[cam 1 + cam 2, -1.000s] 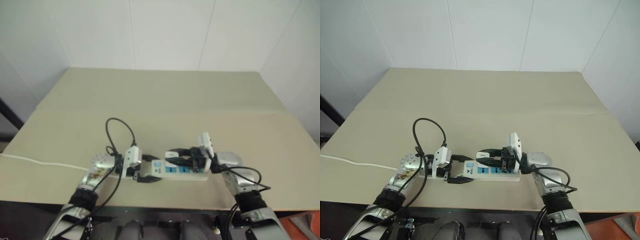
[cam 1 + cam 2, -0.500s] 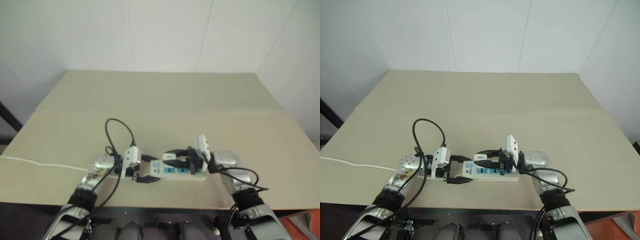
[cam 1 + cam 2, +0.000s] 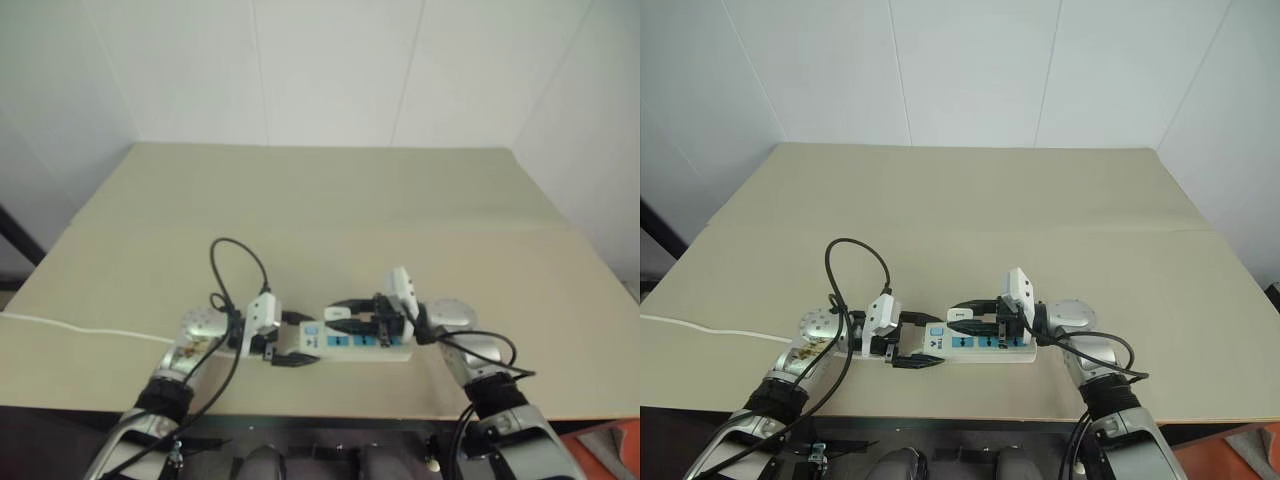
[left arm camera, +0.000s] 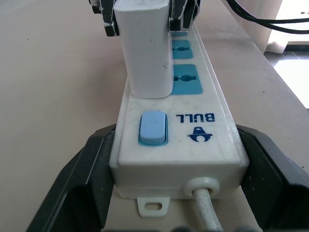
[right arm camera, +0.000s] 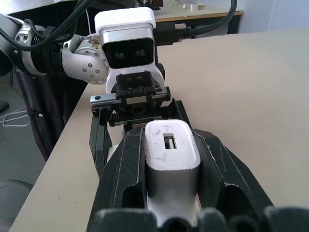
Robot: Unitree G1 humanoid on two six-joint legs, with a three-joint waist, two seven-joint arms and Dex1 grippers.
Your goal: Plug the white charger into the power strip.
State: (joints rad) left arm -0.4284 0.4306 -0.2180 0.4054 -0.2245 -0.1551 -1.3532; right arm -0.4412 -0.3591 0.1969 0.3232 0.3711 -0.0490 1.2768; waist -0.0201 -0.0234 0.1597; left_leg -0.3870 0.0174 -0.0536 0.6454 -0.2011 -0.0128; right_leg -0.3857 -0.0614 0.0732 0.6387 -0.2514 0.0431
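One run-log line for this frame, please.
right gripper: shut on white charger | charger: upright on power strip | left gripper: straddles strip's cord end

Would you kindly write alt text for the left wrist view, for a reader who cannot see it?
A white charger, clamped by the right gripper, stands upright on the power strip at its first socket, beside the blue switch. The left gripper brackets the strip's cord end with a black finger on each side, on a beige table.
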